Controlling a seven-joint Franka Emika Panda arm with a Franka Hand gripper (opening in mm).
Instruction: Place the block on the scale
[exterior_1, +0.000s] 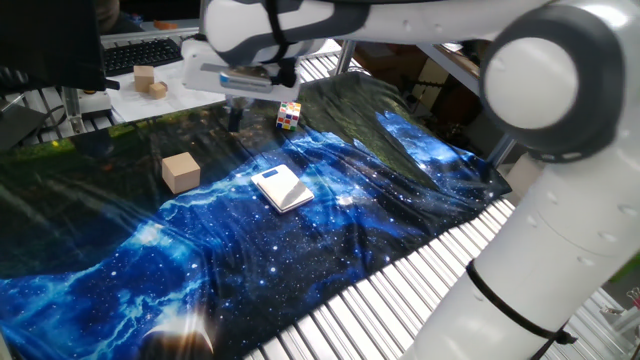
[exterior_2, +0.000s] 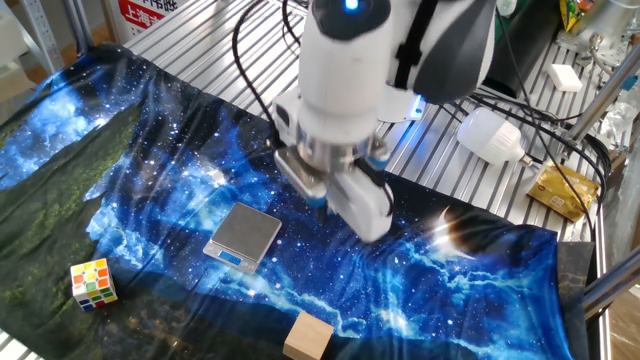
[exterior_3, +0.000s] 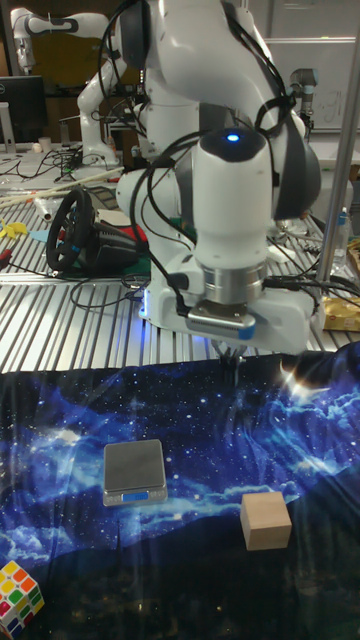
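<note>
From one fixed view, the end effector (exterior_1: 236, 112) is hanging above the galaxy-print cloth (exterior_1: 150, 270) on the counter, its fingers looking pressed together with nothing between them. The block (exterior_1: 181, 171) is sitting on the cloth, apart from the scale (exterior_1: 281, 187). From the other fixed view, the scale (exterior_2: 243, 236) is lying between a puzzle cube (exterior_2: 92, 283) and the arm. In the tall fixed view, the block (exterior_3: 265, 520) is resting right of the scale (exterior_3: 134, 472), below the end effector (exterior_3: 231, 362).

Blue galaxy-print cloth (exterior_1: 330, 210) covers slatted metal table (exterior_2: 200, 40); steering wheel (exterior_3: 75, 232), cables behind.
</note>
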